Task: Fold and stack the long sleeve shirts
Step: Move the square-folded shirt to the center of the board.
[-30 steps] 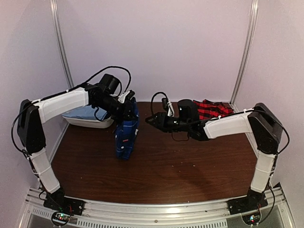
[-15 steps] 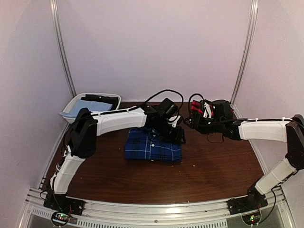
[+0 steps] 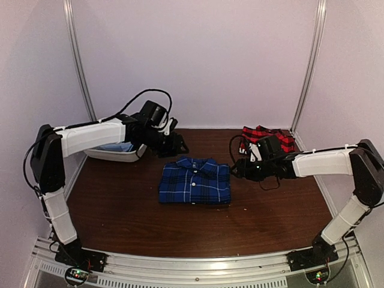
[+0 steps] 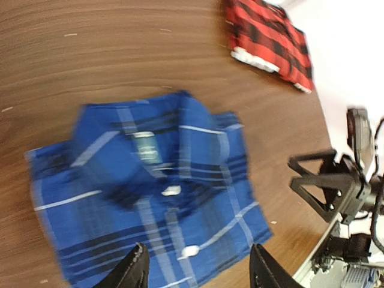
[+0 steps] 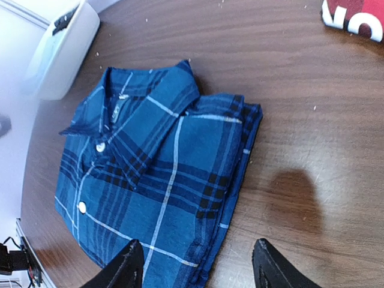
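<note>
Red check shirt [image 5: 359, 13], mostly off-frame

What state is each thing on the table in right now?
blue plaid shirt: folded, buttoned, flat mid-table, collar toward the far wall.
red-and-black shirt: at the far right corner, apart from the blue one, not stacked.
left gripper: open, empty.
right gripper: open, empty, beside the blue shirt.
white bin: upright, far left.
</note>
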